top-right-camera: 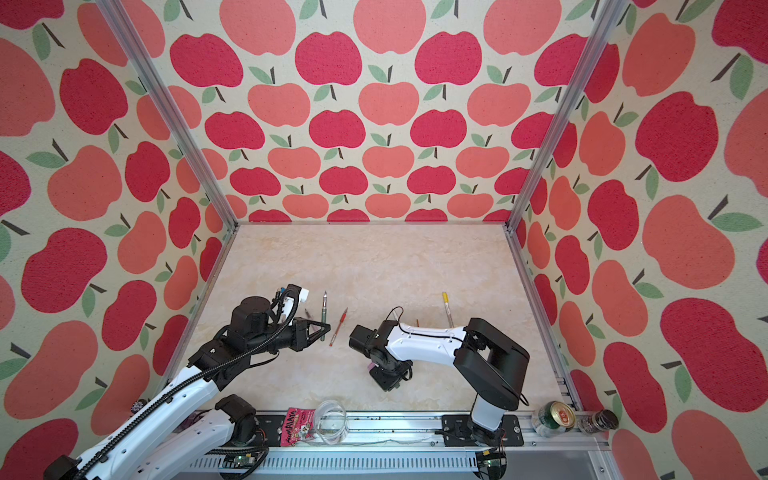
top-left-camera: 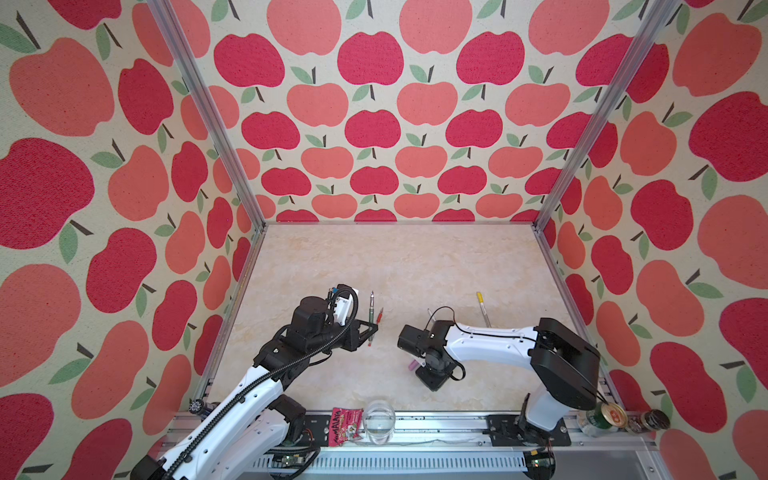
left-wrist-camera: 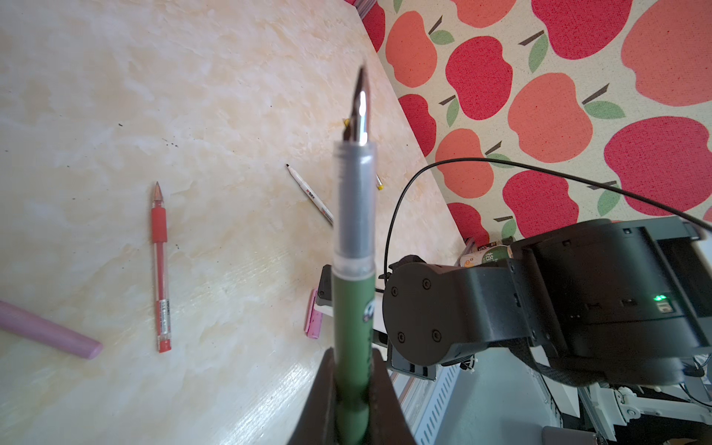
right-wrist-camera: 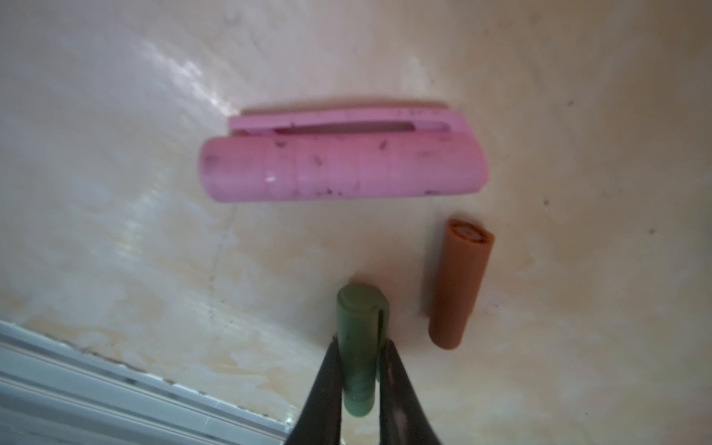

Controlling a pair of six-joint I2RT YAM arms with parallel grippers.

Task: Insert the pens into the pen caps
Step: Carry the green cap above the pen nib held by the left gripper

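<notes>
The left tool (left-wrist-camera: 353,358) is clamped on the barrel of the dark green pen (left-wrist-camera: 353,300), whose bare nib points to the far side. Its arm reaches in from the near-left corner, with the wrist about level over the tabletop (top-left-camera: 374,257). Just right of the held pen lies the red pen (top-right-camera: 338,326), uncapped. The lilac-pink pen (left-wrist-camera: 46,331) lies near it, hidden under the arm in both top views. Toward the middle, a white pen (left-wrist-camera: 310,194) rests close to the right arm's cable.

The right arm's forearm stretches leftward and its wrist bends steeply down. The right tool (right-wrist-camera: 360,343) is narrow, its fingers pressed on both sides of the dark green cap (right-wrist-camera: 358,308). Crowding it are the brown cap (right-wrist-camera: 460,283) just beside and the pink cap (right-wrist-camera: 343,169) a little beyond, both lying flat. Far right lies a pen wearing the yellow cap (top-left-camera: 479,297). On the near rail stand a glass (top-left-camera: 379,420) and a snack packet (top-left-camera: 345,426) – well clear of both arms.
</notes>
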